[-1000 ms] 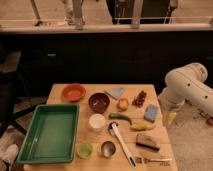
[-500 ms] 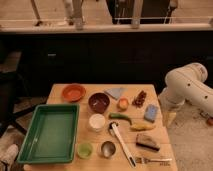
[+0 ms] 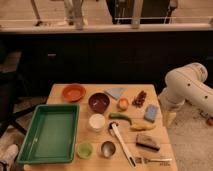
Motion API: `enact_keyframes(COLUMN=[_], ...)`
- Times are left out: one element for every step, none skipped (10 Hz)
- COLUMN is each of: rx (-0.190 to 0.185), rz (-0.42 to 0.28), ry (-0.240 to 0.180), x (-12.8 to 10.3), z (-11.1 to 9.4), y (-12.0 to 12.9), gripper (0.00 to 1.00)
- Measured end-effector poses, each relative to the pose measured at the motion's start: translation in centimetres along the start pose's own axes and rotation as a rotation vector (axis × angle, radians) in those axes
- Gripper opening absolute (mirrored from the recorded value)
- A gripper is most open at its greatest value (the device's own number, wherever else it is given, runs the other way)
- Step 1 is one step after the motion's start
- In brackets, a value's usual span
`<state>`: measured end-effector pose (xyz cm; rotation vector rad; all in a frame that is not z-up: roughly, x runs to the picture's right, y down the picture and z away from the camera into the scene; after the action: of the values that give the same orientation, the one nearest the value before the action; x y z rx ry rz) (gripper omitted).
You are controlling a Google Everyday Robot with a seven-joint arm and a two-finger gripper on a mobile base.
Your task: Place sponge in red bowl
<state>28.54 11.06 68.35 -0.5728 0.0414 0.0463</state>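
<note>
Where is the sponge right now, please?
In the camera view, the sponge lies by the table's right edge, behind the yellow fruit; the gripper hangs just off that edge.

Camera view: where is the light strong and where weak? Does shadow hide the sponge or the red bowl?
Camera view: the table is evenly lit, the cabinets behind it dark; no shadow hides the sponge or the red bowl; the claw hangs beside the table's right edge, in dimmer light.
</note>
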Motion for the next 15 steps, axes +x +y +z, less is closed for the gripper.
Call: enact_keyframes(rx=[0.000,0.000,0.000,0.000,-0.002,-0.030,-0.052,-0.071,-0.096,-0.110,-0.120,-0.124,-0.124,-0.118,-0.084], rz=[0.000,0.000,0.000,0.000,-0.009,-0.057,-0.143,-0.215,-0.320,-0.367,-0.408,-0.429,-0.434,-0.427,-0.447], ry=[0.000,0.000,0.000,0.000,-0.004,-0.034,-0.058,-0.071,-0.092,-0.100,-0.109,-0.114,-0.118,-0.123,-0.107], x=[0.0,0.0,0.0,0.0,0.0,-0.2,-0.7,-1.1,-1.7,-1.7,-1.8,-1.9,-2.0,-1.8,-1.6], z=[0.0,0.0,0.0,0.0,0.0,0.2,0.4,0.7,1.0,1.1,1.2,1.2,1.2,1.1,1.1], y=[0.0,0.0,0.0,0.0,0.0,0.0,-0.1,-0.3,-0.5,-0.5,-0.5,-0.6,-0.6,-0.4,-0.3], gripper=[0.80,0.80,0.80,0.80,0.80,0.80,0.80,0.80,0.80,0.80,0.80,0.80,0.80,0.80,0.80])
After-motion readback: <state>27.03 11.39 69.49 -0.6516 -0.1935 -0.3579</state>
